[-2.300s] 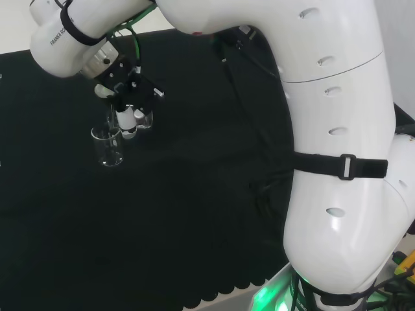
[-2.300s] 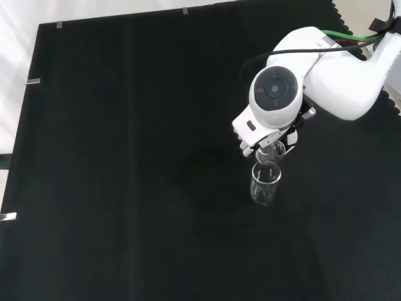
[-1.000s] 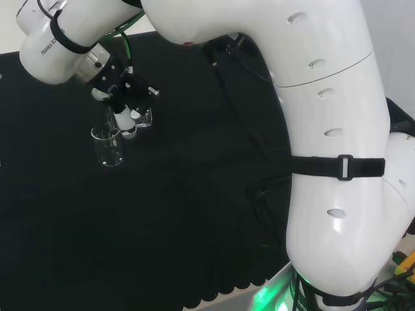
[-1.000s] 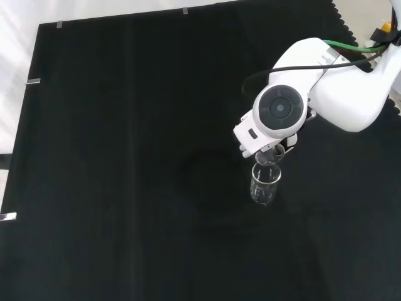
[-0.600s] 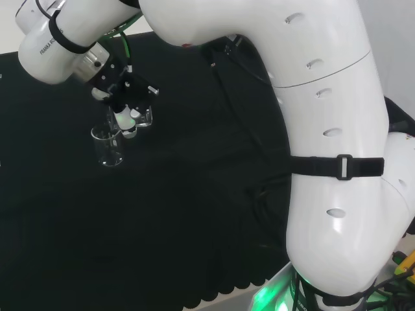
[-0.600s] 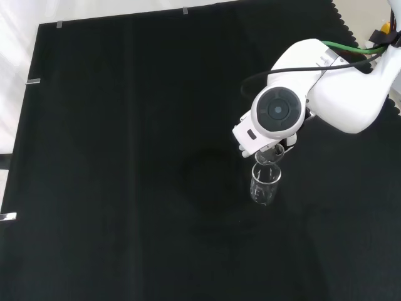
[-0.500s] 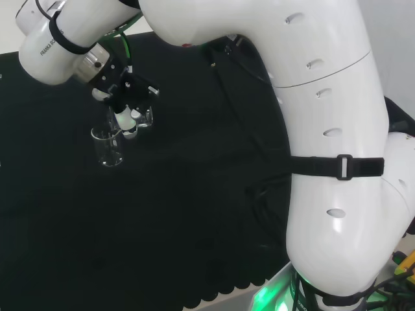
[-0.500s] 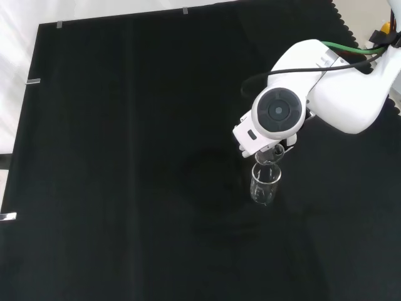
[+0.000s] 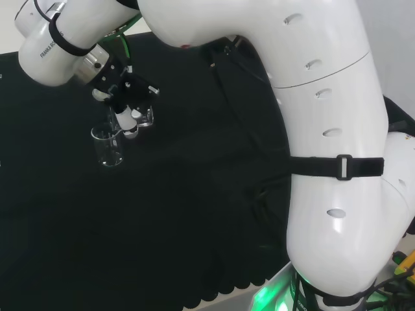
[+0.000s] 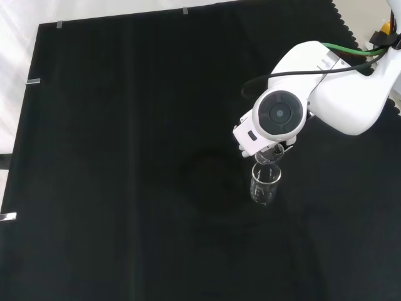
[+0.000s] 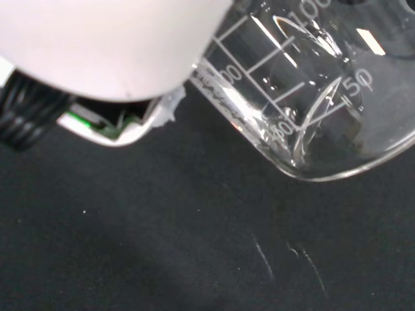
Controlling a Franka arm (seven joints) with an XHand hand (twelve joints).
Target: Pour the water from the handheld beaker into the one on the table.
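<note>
Head view: the black and white robot hand (image 9: pixel 123 103) hangs from the white arm above the black cloth (image 9: pixel 194 214), its fingers curled round a small clear glass beaker (image 9: pixel 144 117), the handheld one. A second clear glass beaker (image 9: pixel 107 146) stands upright on the cloth just below the hand and to its left as this view shows it, its open rim close under the fingertips. The held beaker's body lies on the far side of the hand from the standing one, so the pour has to go across and down towards that rim.

Front view: a round grey-capped arm link (image 10: pixel 279 114) stands before the hand. Below it the lip of the held beaker (image 10: pixel 268 155) peeps out, tilted, sitting right over the mouth of the standing beaker (image 10: pixel 265 184); the two look almost touching, though I cannot tell whether they are.

Wrist view: the held beaker (image 11: pixel 305 97) lies well tilted, its long axis slanting away from the blurred white palm (image 11: pixel 104 45), printed marks showing on its wall. Whether water is left inside I cannot tell. My judgement is that the mouth is already lined up and the coming move turns on tilt.
</note>
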